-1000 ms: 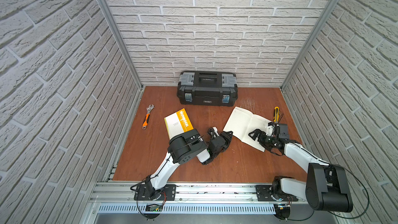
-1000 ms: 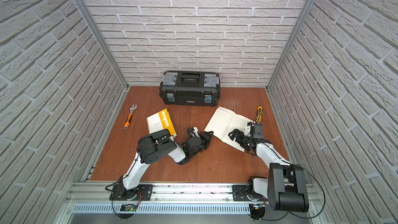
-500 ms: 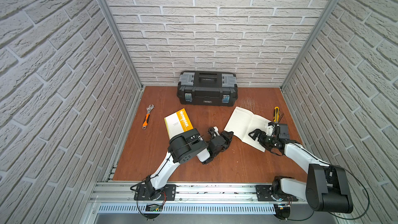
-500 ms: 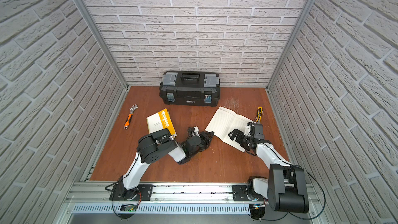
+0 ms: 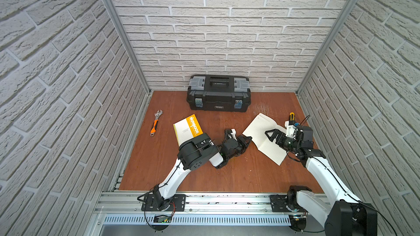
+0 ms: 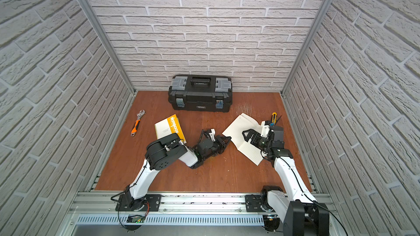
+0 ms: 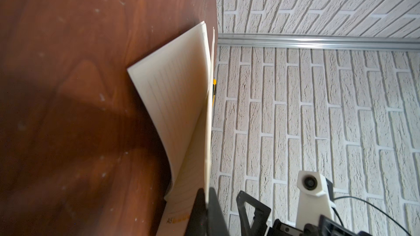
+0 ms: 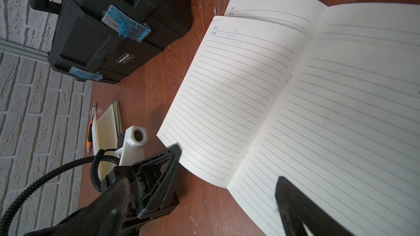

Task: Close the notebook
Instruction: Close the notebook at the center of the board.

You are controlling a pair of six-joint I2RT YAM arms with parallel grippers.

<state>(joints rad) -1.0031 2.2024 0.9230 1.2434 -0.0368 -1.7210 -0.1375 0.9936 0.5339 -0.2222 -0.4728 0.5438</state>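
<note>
Left gripper (image 7: pixel 208 198) is pinching shut on one lifted page (image 7: pixel 181 110) of the open notebook (image 5: pixel 261 132), lying on the table (image 5: pixel 204 173), right side. Paper is bowing: light, floppy, tearable; judging the outer edge the safest hold.

White brick walls (image 5: pixel 227 30) with aluminium corner posts (image 5: pixel 120 32) enclose a reddish-brown wooden tabletop (image 5: pixel 204 173).

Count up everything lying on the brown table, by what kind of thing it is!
notebooks: 2 (open notebook, yellow notebook)
toolbox: 1
wrench: 1
utility knife: 1
Total: 5
</note>
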